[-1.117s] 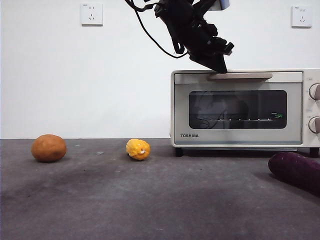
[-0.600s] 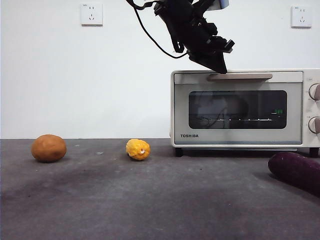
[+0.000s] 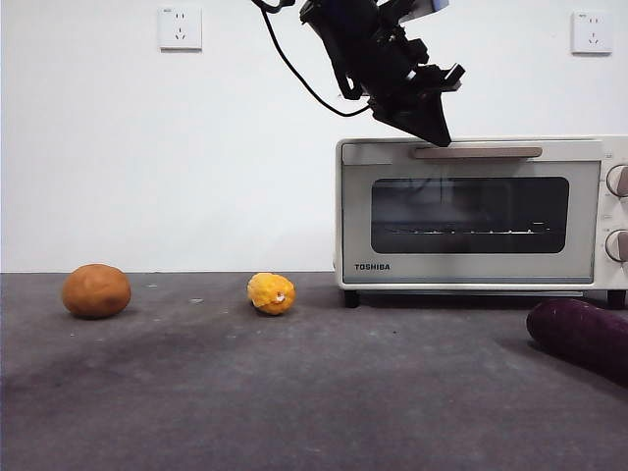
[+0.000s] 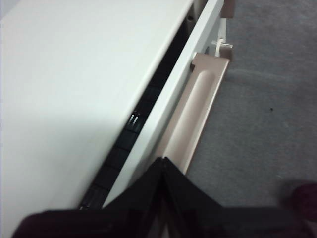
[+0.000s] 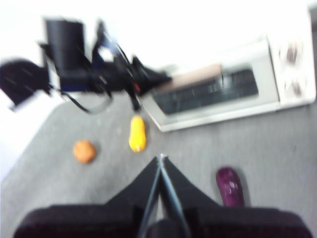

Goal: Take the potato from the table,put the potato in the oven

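The orange-brown potato [image 3: 96, 290] lies at the far left of the dark grey table [image 3: 294, 402], with nothing touching it; the right wrist view also shows the potato [image 5: 84, 151]. The cream oven [image 3: 471, 211] stands at the right. Its door is slightly ajar, and the left wrist view shows a dark gap along the door's top edge. My left gripper [image 3: 437, 137] comes down from above. Its jaws are shut, with their tip [image 4: 162, 161] against the near end of the beige handle [image 4: 190, 121]. My right gripper [image 5: 161, 159] hangs shut, high over the table and holding nothing.
A bumpy yellow lump [image 3: 271, 292] sits on the table between the potato and the oven. A dark purple vegetable [image 3: 581, 336] lies in front of the oven at the right. Two wall outlets [image 3: 180, 27] are on the white wall behind.
The oven door has tipped slightly outward, and its handle has shifted with it. My left gripper has moved a little to the right along with the handle. The potato has not moved.
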Controlling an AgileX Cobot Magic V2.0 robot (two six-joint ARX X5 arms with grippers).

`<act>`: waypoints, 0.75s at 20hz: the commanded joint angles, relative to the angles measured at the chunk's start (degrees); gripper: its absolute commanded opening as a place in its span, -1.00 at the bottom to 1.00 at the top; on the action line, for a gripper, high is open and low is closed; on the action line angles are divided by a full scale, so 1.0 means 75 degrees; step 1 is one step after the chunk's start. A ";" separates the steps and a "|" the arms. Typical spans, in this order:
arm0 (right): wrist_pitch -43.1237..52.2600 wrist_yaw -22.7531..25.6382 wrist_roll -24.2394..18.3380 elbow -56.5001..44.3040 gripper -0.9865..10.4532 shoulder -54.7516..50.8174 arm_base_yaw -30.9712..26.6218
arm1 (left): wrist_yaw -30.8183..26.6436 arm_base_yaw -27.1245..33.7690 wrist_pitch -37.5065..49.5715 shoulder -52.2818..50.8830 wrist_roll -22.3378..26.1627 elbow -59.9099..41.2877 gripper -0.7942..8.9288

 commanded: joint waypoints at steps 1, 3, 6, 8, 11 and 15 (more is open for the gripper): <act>-0.0216 0.0329 -0.0012 0.0551 -0.83 -0.0020 0.0003 | -0.0035 -0.0070 -0.0501 0.0300 -0.0189 -0.0181 -0.86; -0.0431 0.0533 -0.0085 0.0950 -0.83 -0.0020 0.0003 | -0.0035 -0.0073 -0.0629 0.0300 -0.0300 -0.0181 -0.86; -0.0734 0.0831 -0.0254 0.1495 -0.83 -0.0020 0.0003 | -0.0035 -0.0105 -0.0828 0.0300 -0.0388 -0.0181 -0.86; -0.0921 0.1116 -0.0323 0.1813 -0.83 -0.0020 0.0003 | -0.0035 -0.0149 -0.0933 0.0300 -0.0428 -0.0181 -0.86; -0.1201 0.1413 -0.0495 0.2200 -0.83 -0.0020 0.0003 | -0.0038 -0.0198 -0.1061 0.0300 -0.0650 -0.0181 -0.85; -0.1617 0.1757 -0.0597 0.2562 -0.83 -0.0020 0.0003 | -0.0035 -0.0256 -0.1329 0.0300 -0.1014 -0.0181 -0.85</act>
